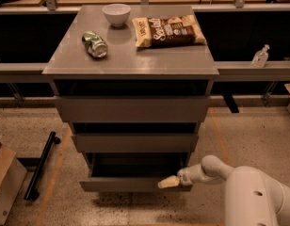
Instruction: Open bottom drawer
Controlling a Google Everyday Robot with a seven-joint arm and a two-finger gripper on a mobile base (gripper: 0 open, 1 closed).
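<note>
Reaching in from the lower right, the white arm [206,169] brings the gripper [167,182] low against the grey cabinet [60,60]. Its pale tip rests at the top edge of the bottom drawer [126,184], right of that drawer's middle, and it shows as one wedge, so I cannot tell whether it is spread or closed. The bottom drawer stands partly pulled out, its plain front forward of the middle drawer [134,142] above it, with its dark inside showing. The top drawer [131,109] is the tallest of the three. On the cabinet's surface sit a white bowl [116,14] at the back, a crushed can [94,44] lying on its side to the left, and a chip bag [167,30] lying flat on the right. A black bar [40,166] lies on the floor to the left.
</note>
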